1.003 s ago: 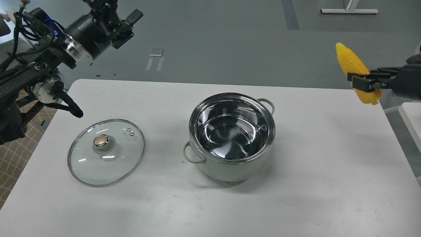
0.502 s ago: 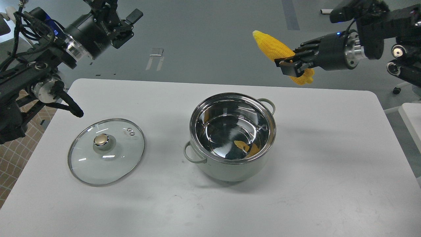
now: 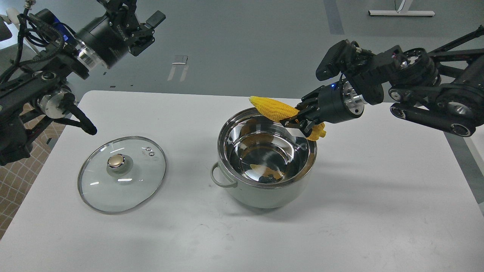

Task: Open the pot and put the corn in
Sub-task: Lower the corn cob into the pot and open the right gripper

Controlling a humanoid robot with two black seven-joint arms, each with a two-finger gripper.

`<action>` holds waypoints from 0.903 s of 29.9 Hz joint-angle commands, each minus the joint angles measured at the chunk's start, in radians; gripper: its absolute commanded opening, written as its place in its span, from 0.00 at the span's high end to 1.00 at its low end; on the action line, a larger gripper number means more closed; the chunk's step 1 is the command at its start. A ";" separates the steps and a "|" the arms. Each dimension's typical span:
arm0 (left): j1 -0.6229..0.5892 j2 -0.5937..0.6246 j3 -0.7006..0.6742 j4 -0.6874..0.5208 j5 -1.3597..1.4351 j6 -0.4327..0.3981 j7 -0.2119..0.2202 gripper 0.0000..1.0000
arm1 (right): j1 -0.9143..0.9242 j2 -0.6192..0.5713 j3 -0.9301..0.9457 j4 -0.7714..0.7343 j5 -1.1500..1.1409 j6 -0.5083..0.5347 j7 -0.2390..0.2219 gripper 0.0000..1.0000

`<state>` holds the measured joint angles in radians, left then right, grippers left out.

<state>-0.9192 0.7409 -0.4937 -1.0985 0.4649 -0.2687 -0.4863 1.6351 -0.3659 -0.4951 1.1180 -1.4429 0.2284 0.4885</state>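
The pale grey-green pot (image 3: 264, 194) stands open in the middle of the white table, its shiny steel inside showing only a yellow reflection. My right gripper (image 3: 298, 121) is shut on the yellow corn (image 3: 273, 108) near its thick end. It holds the cob tilted just above the pot's far right rim, with the tapered tip pointing left over the opening. My left gripper (image 3: 145, 30) is open and empty, raised high at the far left, well away from the pot.
The round glass lid (image 3: 128, 189) with its brass-coloured knob (image 3: 115, 161) lies flat on the table (image 3: 378, 211) left of the pot. My left arm's elbow and cables hang over the table's left edge. Another white table corner shows at the far right.
My right arm has swung left and down with the corn, from beyond the table's far right corner to just above the pot's far rim. The left arm, lid and pot have stayed put.
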 commanded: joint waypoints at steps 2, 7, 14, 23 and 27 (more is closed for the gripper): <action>0.000 0.000 -0.002 0.000 0.000 0.000 0.000 0.02 | -0.038 0.054 0.000 -0.039 0.004 -0.004 0.000 0.75; 0.000 0.000 -0.002 0.000 0.000 0.000 0.000 0.02 | -0.069 0.100 0.000 -0.082 0.004 -0.014 0.000 0.75; 0.000 0.002 -0.002 0.000 0.000 -0.001 0.000 0.02 | -0.093 0.124 -0.006 -0.107 0.004 -0.014 0.000 0.71; 0.000 0.002 -0.003 0.000 0.000 -0.001 0.000 0.02 | -0.129 0.143 -0.008 -0.136 0.003 -0.015 0.000 0.67; 0.000 0.003 -0.003 -0.001 0.000 -0.001 0.000 0.02 | -0.149 0.163 -0.008 -0.162 0.004 -0.017 0.000 0.63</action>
<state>-0.9176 0.7431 -0.4968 -1.0985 0.4648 -0.2700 -0.4863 1.5013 -0.2176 -0.5032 0.9720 -1.4389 0.2142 0.4890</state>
